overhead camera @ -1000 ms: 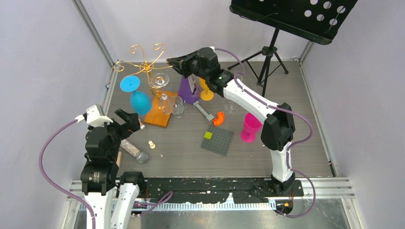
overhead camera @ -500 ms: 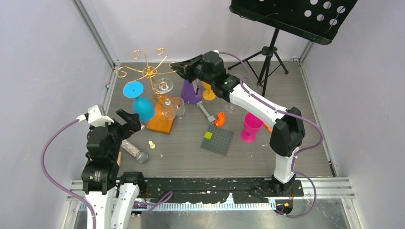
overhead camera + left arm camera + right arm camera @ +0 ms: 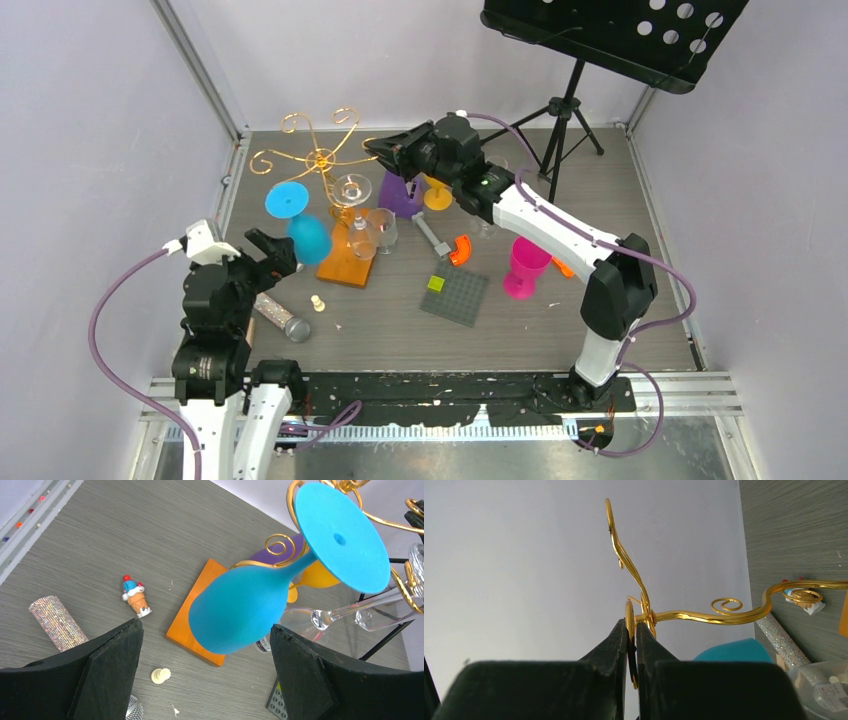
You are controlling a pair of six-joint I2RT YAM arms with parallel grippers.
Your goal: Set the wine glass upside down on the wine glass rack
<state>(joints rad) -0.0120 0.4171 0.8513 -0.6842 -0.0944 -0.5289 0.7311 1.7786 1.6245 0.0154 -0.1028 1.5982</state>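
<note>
Place: robotics lab test cell.
Enclosure: plain pale-violet wall panels (image 3: 90,120) joined by aluminium corner posts (image 3: 201,70).
Work surface: grey wood-grain tabletop (image 3: 400,330).
Mounting: two robot arms (image 3: 545,225) bolted to a black perforated plate (image 3: 440,385) beside aluminium rails (image 3: 690,385).
Wiring: exposed purple cables (image 3: 92,325).
Props: scattered mismatched toys and goblets; black music stand (image 3: 610,30).
</note>
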